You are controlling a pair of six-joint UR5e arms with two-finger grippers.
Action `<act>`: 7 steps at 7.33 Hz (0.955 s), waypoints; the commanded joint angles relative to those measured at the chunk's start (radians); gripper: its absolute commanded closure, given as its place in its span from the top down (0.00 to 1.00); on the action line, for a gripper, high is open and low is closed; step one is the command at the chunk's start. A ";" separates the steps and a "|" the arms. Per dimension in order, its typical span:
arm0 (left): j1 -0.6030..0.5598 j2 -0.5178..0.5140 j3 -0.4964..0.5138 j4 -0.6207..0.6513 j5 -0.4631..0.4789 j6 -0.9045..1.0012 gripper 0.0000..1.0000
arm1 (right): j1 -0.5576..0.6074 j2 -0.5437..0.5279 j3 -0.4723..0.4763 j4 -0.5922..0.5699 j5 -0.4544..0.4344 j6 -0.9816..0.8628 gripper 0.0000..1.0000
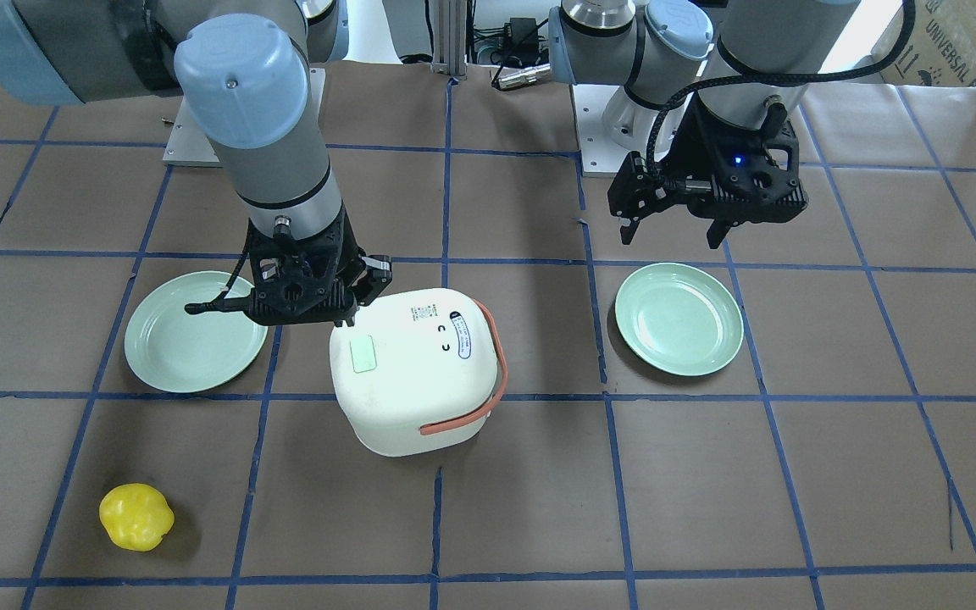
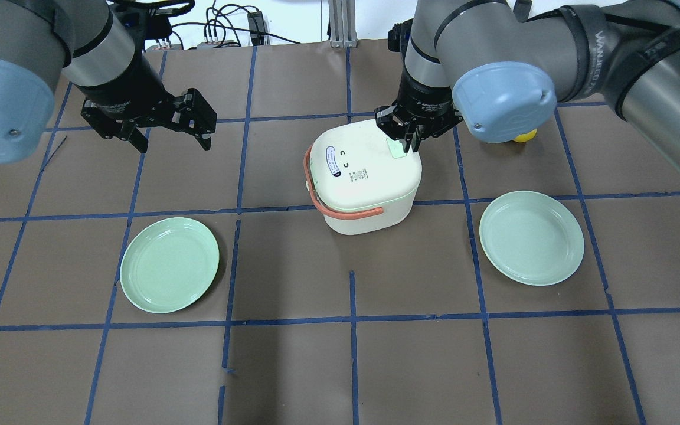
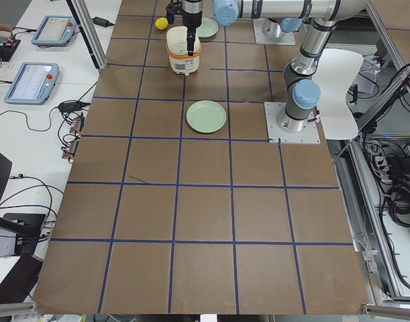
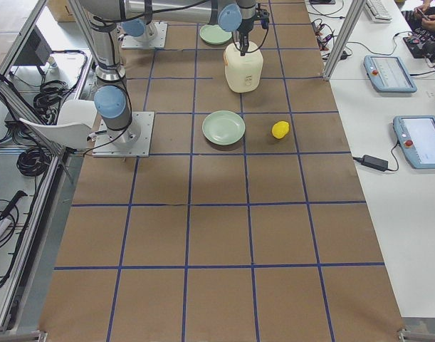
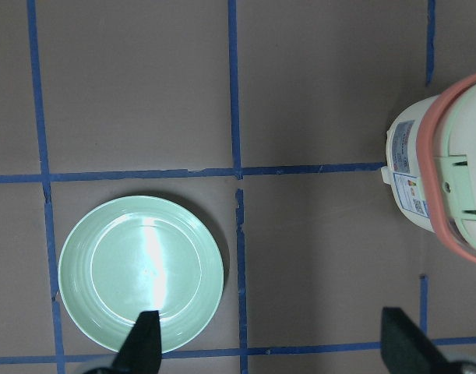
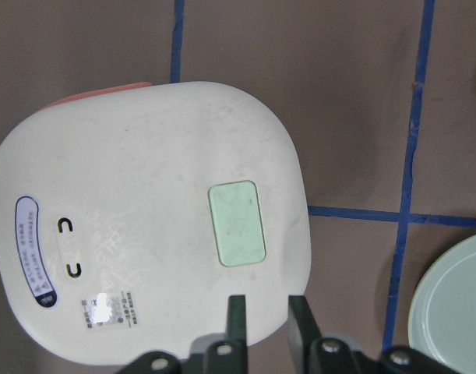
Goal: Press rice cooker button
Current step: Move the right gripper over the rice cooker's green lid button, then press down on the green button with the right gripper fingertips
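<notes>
While right claw [image 2: 409, 143] hovers nearly closed over cooker [image 2: 365, 177] button [image 2: 397, 147], left claw [image 2: 170, 137] wide; plates [image 2: 169, 264] flank cooker.

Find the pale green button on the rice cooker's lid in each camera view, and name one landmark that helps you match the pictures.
Exterior front-facing: green button, lid's left side, beside the right hand.
Overhead exterior: lid's upper right, under the hand.
Exterior left: too small to tell.
Exterior right: too small to tell.
Left wrist: not visible.
Right wrist: centre-right of lid.
Shared landmark: the cooker's orange handle.
</notes>
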 commanded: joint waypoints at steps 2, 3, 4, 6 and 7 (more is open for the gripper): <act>0.000 0.000 0.000 0.000 0.000 0.000 1.00 | 0.001 0.046 0.000 -0.084 0.001 0.019 0.06; 0.000 0.000 0.000 0.000 0.000 0.000 1.00 | 0.001 0.046 0.000 -0.091 0.002 0.019 0.06; 0.000 0.000 0.000 0.000 0.000 0.000 1.00 | 0.001 0.050 0.000 -0.110 0.004 0.019 0.06; 0.000 0.000 0.000 0.000 0.000 0.000 1.00 | 0.004 0.069 0.001 -0.120 0.004 0.020 0.06; 0.000 0.000 0.000 0.000 0.000 0.000 1.00 | 0.004 0.073 0.001 -0.118 0.004 0.020 0.07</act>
